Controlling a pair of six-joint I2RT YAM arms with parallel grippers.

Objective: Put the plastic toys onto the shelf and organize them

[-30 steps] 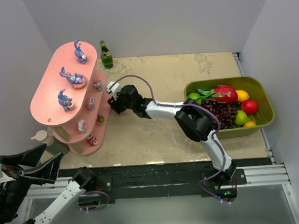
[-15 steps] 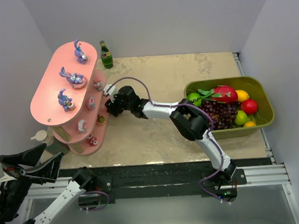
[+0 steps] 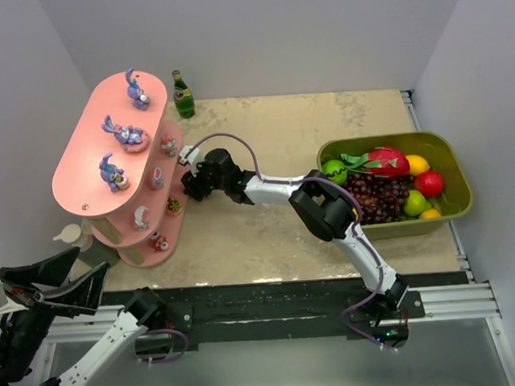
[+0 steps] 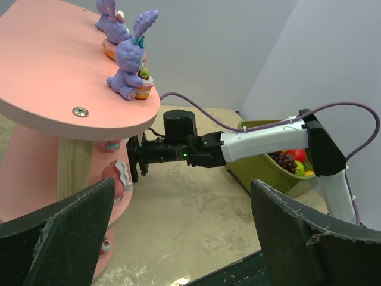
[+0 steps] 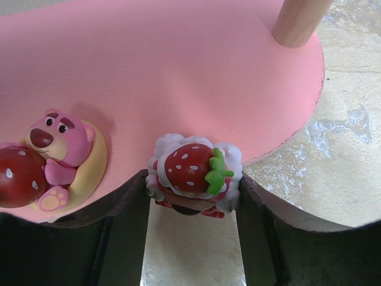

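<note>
The salmon-pink shelf (image 3: pixel 86 173) stands at the left. Three purple bunny toys (image 3: pixel 124 134) sit on its top tier, and several small toys (image 3: pixel 157 177) sit on the lower tiers. My right gripper (image 3: pixel 186 193) reaches to a lower tier's edge. In the right wrist view it (image 5: pixel 191 196) is shut on a red strawberry toy (image 5: pixel 193 170) with white frilling, which sits half over the pink tier's rim (image 5: pixel 286 140). A pink bear toy (image 5: pixel 59 149) sits to its left. My left gripper (image 3: pixel 53 280) is wide open and empty, near the front left, well apart from the shelf (image 4: pixel 53 71).
An olive-green tub (image 3: pixel 454 190) with fake fruit stands at the right. A green bottle (image 3: pixel 182 94) stands behind the shelf. A wooden post (image 5: pixel 297 21) rises from the tier near the strawberry toy. Bare beige tabletop (image 3: pixel 269 236) lies between shelf and tub.
My right gripper has moved left with the strawberry toy, up to the shelf's lower tier edge. In the last half second it barely moved. The left arm has not moved.
</note>
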